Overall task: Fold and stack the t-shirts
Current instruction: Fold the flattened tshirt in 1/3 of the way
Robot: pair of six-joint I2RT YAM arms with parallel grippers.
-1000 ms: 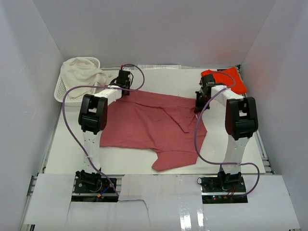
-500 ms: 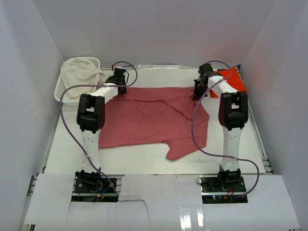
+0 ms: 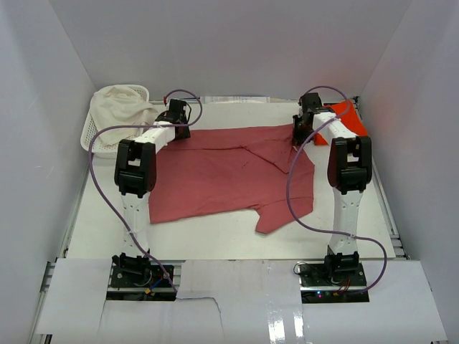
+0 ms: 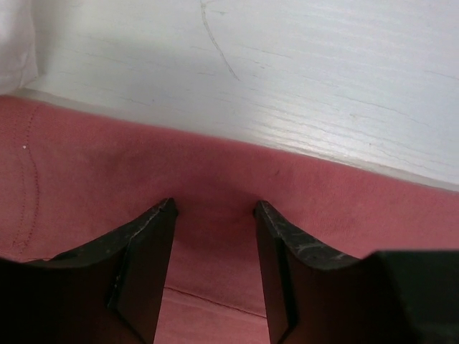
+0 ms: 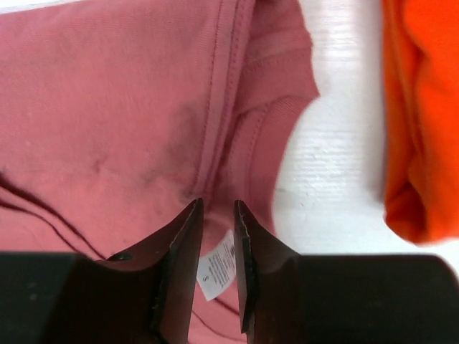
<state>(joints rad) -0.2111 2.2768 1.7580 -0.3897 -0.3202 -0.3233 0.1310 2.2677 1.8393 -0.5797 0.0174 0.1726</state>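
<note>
A white plastic lattice basket [image 3: 95, 140] is sitting at the far left corner of the white table [image 3: 215, 240], close against the left wall [image 3: 36, 143]. A cream-white cloth [image 3: 123, 104] is lying heaped in it, filling its far part and drooping over its right rim. The far wall [image 3: 229, 43] and the right wall [image 3: 423, 143], both plain white, are closing in the table's other sides. Flat white sheets [image 3: 237, 294] are covering the near edge, one with a ragged cut-out left of the middle. A metal rail [image 3: 391, 222] is running along the table's right edge. In the left wrist view the tabletop is showing fine grain lines and a thin curved scratch [image 4: 219, 43], and a bit of white fabric [image 4: 16, 36] is showing at the far left.
</note>
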